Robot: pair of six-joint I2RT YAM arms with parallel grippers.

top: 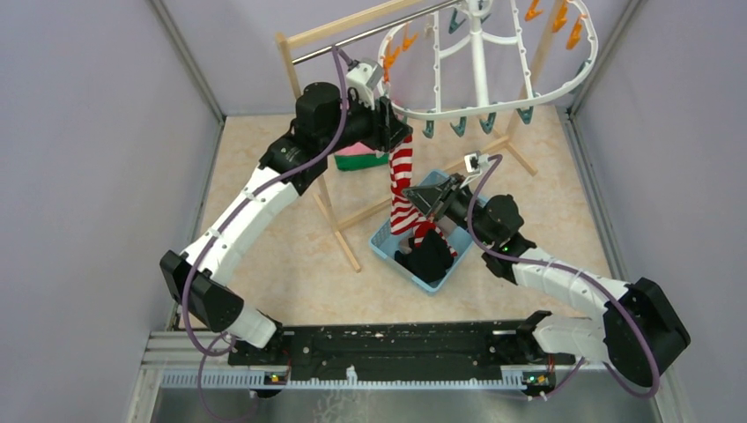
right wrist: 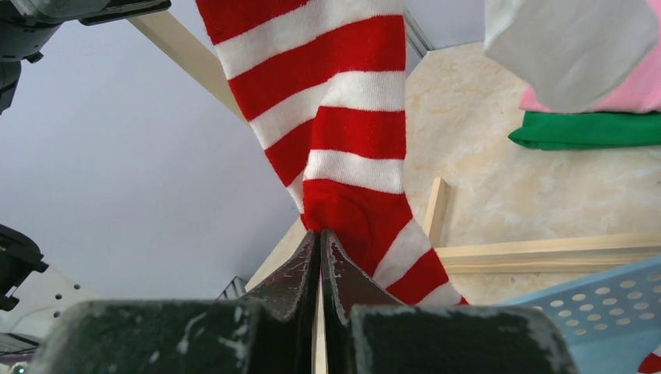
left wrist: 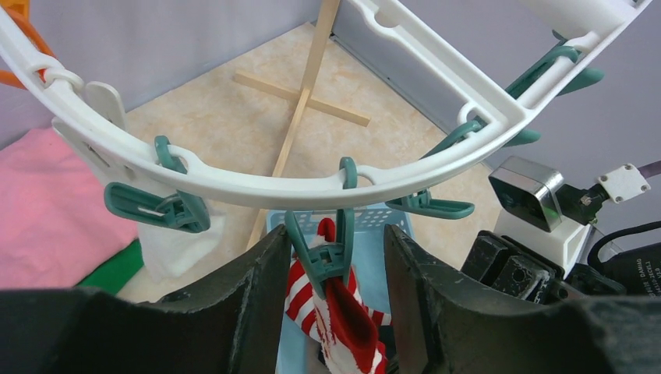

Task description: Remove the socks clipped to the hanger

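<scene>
The left arm reaches up to the hanger's (left wrist: 257, 183) near rim, with the left gripper (left wrist: 335, 257) spread wide on either side of the teal clip (left wrist: 319, 249) that holds the red-and-white striped sock (top: 403, 181). Below the hanger, the right arm stretches forward, and the right gripper (right wrist: 320, 241) is clamped on the sock's lower part. Black socks (top: 427, 257) lie in the blue basket (top: 396, 257) beneath the hanger.

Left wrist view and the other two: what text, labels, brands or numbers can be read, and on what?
White print on the black casing at the right edge of the left wrist view: too small and cut off to read.
No text on the hanger, striped sock or basket.
</scene>
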